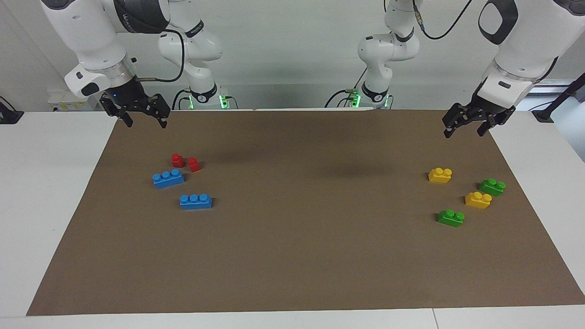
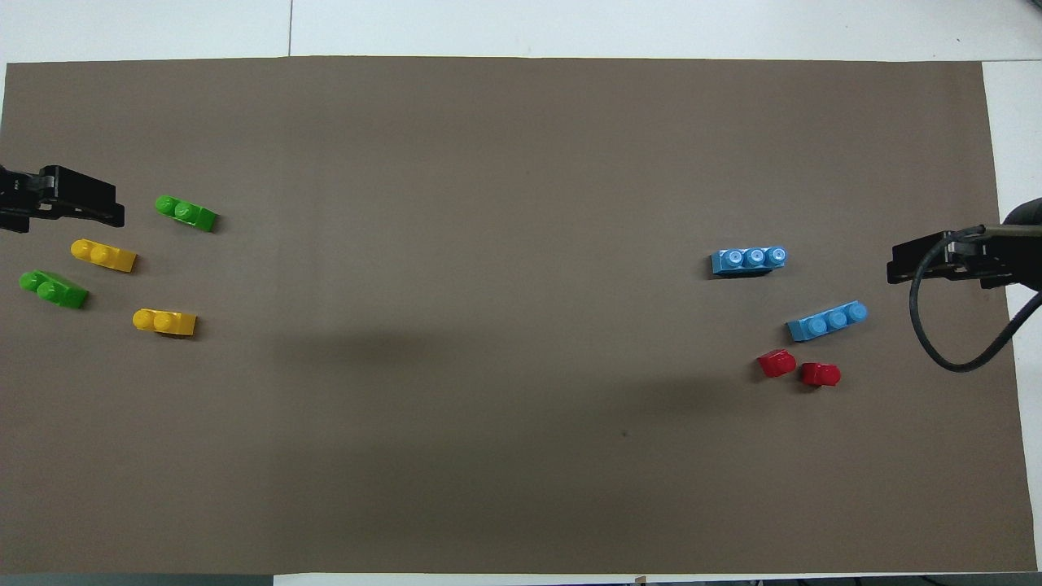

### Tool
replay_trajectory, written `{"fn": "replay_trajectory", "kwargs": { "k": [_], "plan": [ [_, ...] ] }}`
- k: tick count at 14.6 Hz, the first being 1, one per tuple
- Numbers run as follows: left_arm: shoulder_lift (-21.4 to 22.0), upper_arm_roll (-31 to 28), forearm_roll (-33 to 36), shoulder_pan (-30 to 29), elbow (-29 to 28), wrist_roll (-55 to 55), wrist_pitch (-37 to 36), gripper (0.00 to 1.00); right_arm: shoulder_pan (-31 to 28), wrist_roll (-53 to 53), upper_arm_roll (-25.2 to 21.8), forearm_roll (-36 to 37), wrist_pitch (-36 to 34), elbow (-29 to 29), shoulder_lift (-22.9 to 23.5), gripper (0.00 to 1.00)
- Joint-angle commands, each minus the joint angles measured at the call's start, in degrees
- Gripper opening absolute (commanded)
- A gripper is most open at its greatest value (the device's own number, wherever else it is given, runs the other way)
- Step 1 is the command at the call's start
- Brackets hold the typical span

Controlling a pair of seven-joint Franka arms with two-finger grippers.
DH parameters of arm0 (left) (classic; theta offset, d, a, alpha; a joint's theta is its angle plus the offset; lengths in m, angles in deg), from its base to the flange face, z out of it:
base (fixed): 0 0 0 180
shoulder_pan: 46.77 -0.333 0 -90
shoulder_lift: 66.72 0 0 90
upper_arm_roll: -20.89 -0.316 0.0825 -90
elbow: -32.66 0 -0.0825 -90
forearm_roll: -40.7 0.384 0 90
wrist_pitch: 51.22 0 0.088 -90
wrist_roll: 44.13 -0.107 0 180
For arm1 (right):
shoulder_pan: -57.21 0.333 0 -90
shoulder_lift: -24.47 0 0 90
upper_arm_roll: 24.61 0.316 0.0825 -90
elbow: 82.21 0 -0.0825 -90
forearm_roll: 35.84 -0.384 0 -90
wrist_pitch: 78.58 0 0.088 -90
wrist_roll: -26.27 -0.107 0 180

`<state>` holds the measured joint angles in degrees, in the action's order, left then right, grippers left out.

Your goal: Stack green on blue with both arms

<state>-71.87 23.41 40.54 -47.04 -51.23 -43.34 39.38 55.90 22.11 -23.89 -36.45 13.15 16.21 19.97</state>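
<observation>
Facing view: green brick [image 1: 451, 217] light, rigid, slick; grip flat sides. Left gripper [image 1: 466, 126], right gripper [image 1: 142, 116] raised, jaws spread, empty.

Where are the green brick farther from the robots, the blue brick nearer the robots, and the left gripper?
green brick [image 1: 451, 218]: facing view, front face.
blue brick [image 1: 168, 178]: facing view, front face.
left gripper [image 1: 465, 129]: facing view, between fingertips.

Two white arms, grey-black joints.
Glossy shells on the left arm [image 1: 512, 59] and right arm [image 1: 91, 41], black cables, black grippers, green base lights.
</observation>
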Motion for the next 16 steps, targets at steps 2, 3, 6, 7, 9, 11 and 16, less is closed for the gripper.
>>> {"fn": "replay_trajectory", "kwargs": {
  "k": [2, 3, 6, 7, 9, 11, 16],
  "plan": [
    [1.6, -0.3, -0.8, -0.4, -3.1, 0.3, 3.6, 1.0, -0.7, 1.1, 0.4, 1.1, -0.9, -0.2, -0.2, 1.0],
    [1.6, -0.3, -0.7, -0.3, -3.2, 1.1, 4.1, 1.0, -0.8, 1.1, 0.4, 1.1, -0.9, -0.2, -0.2, 1.0],
    [1.5, -0.3, -0.7, 0.4, -3.2, 4.9, 4.2, 1.0, -0.8, 1.1, 0.4, 1.1, -0.9, -0.2, -0.2, 1.0],
    [1.5, -0.3, -0.7, 0.4, -3.7, 5.0, 4.7, 1.0, -0.7, 1.1, 0.4, 1.1, -0.9, -0.2, -0.2, 1.0],
    [1.3, -0.3, -0.8, 0.3, -4.3, 5.8, 5.8, 1.0, -0.7, 1.1, 0.3, 1.0, -0.9, -0.2, -0.2, 1.0],
    [0.5, -0.3, -0.9, -0.2, -4.4, 7.7, 6.8, 1.0, -0.7, 1.1, 0.4, 1.1, -0.9, -0.2, -0.2, 1.0],
    [-3.7, -0.6, -1.9, -1.4, -4.5, 12.7, 11.3, 1.0, -0.7, 1.1, 0.4, 1.1, -0.9, -0.2, -0.2, 1.0]
  ]
}}
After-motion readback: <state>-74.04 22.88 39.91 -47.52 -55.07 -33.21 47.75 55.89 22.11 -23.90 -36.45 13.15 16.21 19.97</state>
